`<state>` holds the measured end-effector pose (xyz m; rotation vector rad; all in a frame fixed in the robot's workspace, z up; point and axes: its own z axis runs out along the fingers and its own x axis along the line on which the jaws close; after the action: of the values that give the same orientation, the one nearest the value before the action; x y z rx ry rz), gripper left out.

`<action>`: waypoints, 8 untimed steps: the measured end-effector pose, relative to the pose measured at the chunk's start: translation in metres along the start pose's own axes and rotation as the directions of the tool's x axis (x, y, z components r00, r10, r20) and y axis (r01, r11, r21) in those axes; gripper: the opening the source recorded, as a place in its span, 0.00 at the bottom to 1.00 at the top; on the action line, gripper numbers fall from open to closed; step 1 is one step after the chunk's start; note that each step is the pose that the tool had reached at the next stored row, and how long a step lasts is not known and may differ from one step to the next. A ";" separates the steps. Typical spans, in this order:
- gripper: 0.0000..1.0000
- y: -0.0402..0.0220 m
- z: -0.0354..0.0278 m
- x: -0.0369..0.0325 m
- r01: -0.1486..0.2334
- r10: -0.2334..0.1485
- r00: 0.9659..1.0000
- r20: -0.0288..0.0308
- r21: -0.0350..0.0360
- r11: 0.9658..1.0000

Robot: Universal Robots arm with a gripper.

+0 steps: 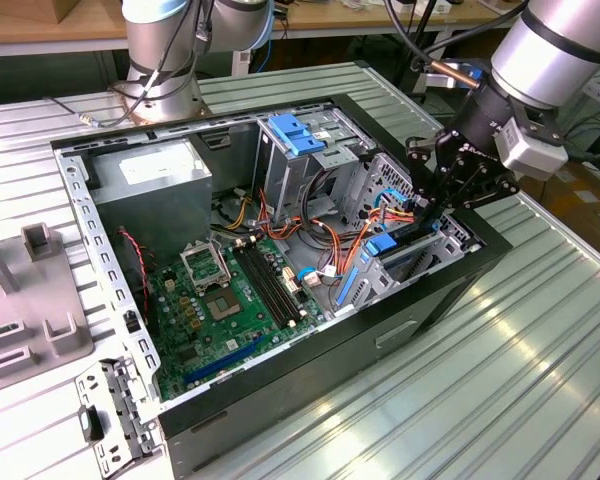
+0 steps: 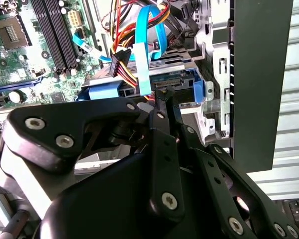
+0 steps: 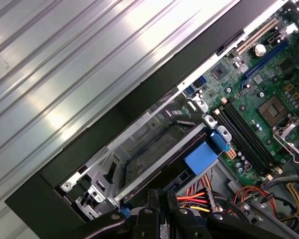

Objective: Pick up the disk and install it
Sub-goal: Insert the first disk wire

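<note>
A: Gripper (image 2: 165, 99)?
B: Fingers pinched nearly together on the disk's (image 2: 182, 82) rear edge, at the top of the drive bay (image 3: 139, 144) of the computer case (image 1: 310, 350).
A: How will it handle?
B: Probably stiff, weighty and shock-sensitive; take the blue side rails, beyond the cables (image 2: 124, 55).

cables (image 1: 330, 240) crowding drive cage (image 1: 405, 250) (tight), motherboard (image 1: 220, 300) open above
</note>
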<state>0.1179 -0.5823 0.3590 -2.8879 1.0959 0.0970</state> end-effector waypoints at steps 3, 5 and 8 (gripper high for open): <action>0.17 0.0000 -0.0001 0.0000 -0.017 0.017 1.000 -0.001 0.001 1.000; 0.17 0.0001 0.0000 0.0001 -0.028 0.028 1.000 -0.001 0.002 1.000; 0.17 0.0001 0.0000 0.0001 -0.047 0.047 0.999 -0.001 0.004 0.999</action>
<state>0.1179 -0.5824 0.3590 -2.8597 1.1638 0.0949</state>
